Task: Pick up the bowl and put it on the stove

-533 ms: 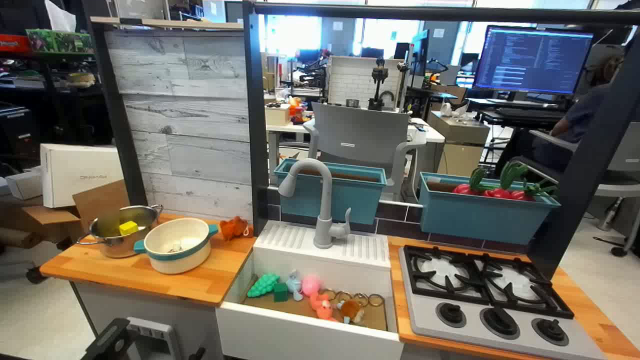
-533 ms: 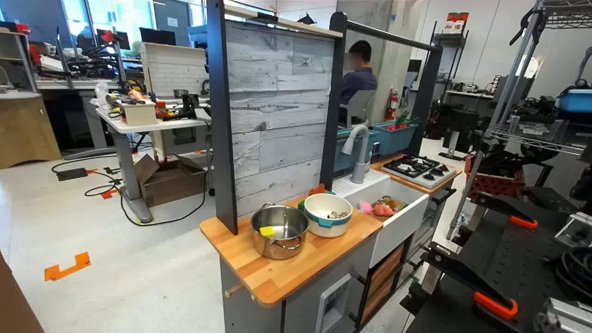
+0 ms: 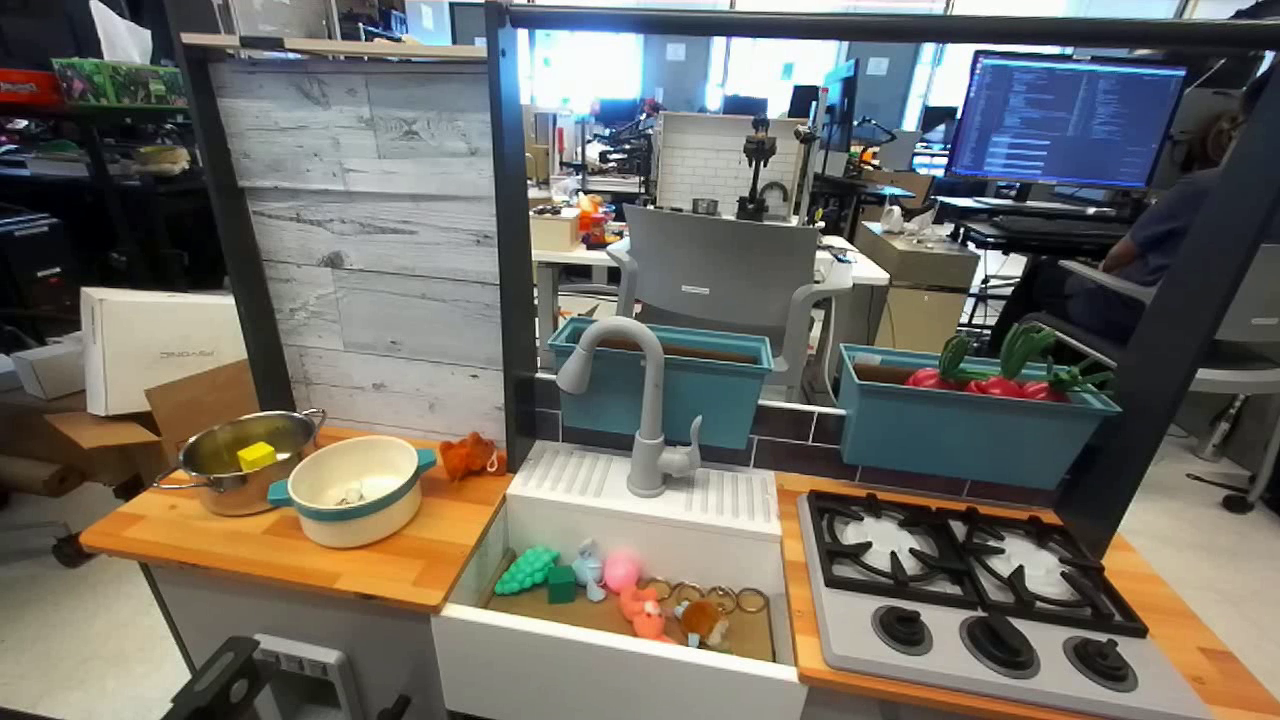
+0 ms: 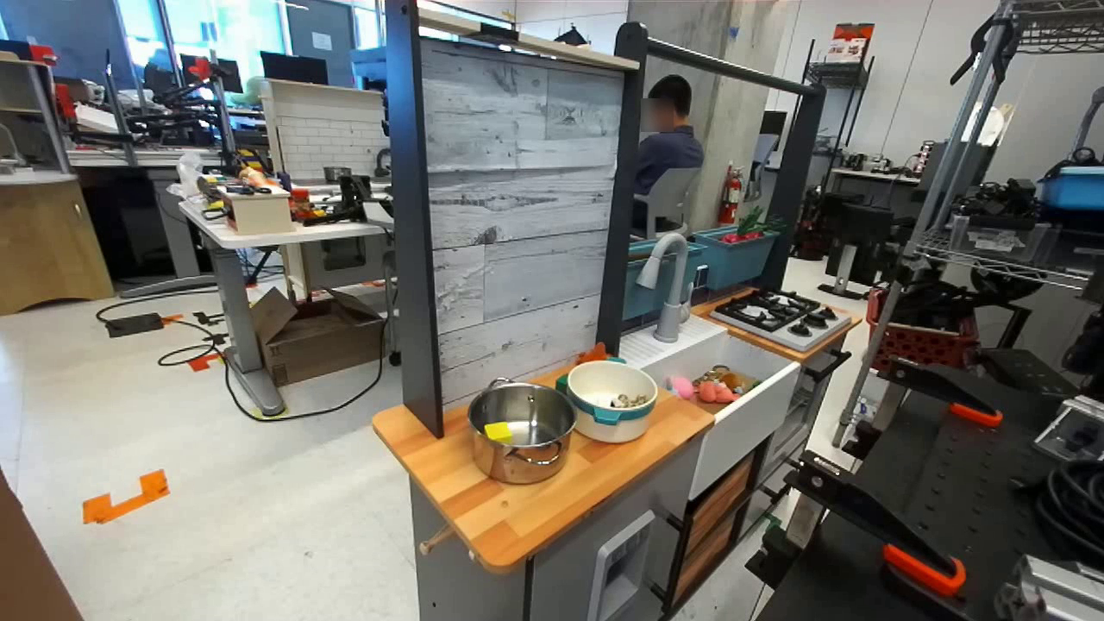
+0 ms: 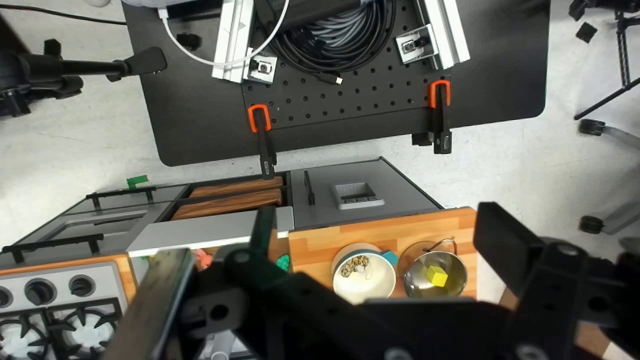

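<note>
The bowl is round and pale, with a teal band and side handles. It stands upright on the wooden counter in both exterior views (image 3: 355, 526) (image 4: 617, 429). In the wrist view the bowl (image 5: 369, 287) holds small mottled items. The stove, with black grates and knobs, is beside the sink in both exterior views (image 3: 962, 556) (image 4: 787, 321). Part of the stove (image 5: 59, 281) shows at the lower left of the wrist view. My gripper (image 5: 376, 225) is open, its fingers wide apart with nothing gripped. It is well above the counter and out of view in both exterior views.
A metal pot (image 3: 232, 495) with a yellow block stands beside the bowl. The sink (image 3: 620, 680) holds several toys, and a tall grey faucet (image 3: 650, 420) rises behind it. Teal planters (image 3: 970, 430) hang behind. A black table (image 5: 350, 135) with orange-ended clamps faces the kitchen.
</note>
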Robot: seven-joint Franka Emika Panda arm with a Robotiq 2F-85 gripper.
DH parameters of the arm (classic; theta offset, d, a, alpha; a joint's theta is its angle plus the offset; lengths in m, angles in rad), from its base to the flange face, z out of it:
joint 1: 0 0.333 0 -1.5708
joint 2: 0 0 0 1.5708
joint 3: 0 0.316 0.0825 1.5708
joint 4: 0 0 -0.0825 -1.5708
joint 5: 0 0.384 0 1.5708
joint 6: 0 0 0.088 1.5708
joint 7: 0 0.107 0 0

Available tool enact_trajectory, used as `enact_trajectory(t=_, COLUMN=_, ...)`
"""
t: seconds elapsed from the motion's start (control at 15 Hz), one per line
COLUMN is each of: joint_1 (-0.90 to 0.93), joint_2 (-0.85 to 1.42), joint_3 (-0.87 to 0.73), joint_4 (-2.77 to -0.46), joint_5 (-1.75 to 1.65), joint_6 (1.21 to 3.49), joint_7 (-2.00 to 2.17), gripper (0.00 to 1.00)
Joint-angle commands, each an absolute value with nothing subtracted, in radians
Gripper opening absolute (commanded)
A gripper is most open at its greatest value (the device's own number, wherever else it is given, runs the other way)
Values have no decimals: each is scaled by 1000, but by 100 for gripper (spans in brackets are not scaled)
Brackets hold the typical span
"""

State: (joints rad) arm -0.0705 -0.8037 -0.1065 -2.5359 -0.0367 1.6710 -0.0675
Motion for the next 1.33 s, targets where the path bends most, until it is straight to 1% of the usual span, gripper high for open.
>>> enact_trajectory(t=0.0, joint_1=-73, joint_2=-803, joint_3=-105, joint_4=-2534, joint_5=-36, joint_6=1669, joint_7=-69, gripper=100)
enact_trajectory(t=0.2, joint_1=-73, joint_2=-793, joint_3=-104, joint_4=-2548, joint_5=-33, joint_6=1705, joint_7=-61, gripper=100)
enact_trajectory(t=0.53, joint_1=-76, joint_2=-760, joint_3=-99, joint_4=-2578, joint_5=-32, joint_6=1845, joint_7=-43, gripper=100)
enact_trajectory(t=0.67, joint_1=-75, joint_2=-771, joint_3=-101, joint_4=-2578, joint_5=-34, joint_6=1816, joint_7=-49, gripper=100)
enact_trajectory(t=1.27, joint_1=-78, joint_2=-754, joint_3=-101, joint_4=-2584, joint_5=-35, joint_6=1851, joint_7=-38, gripper=100)
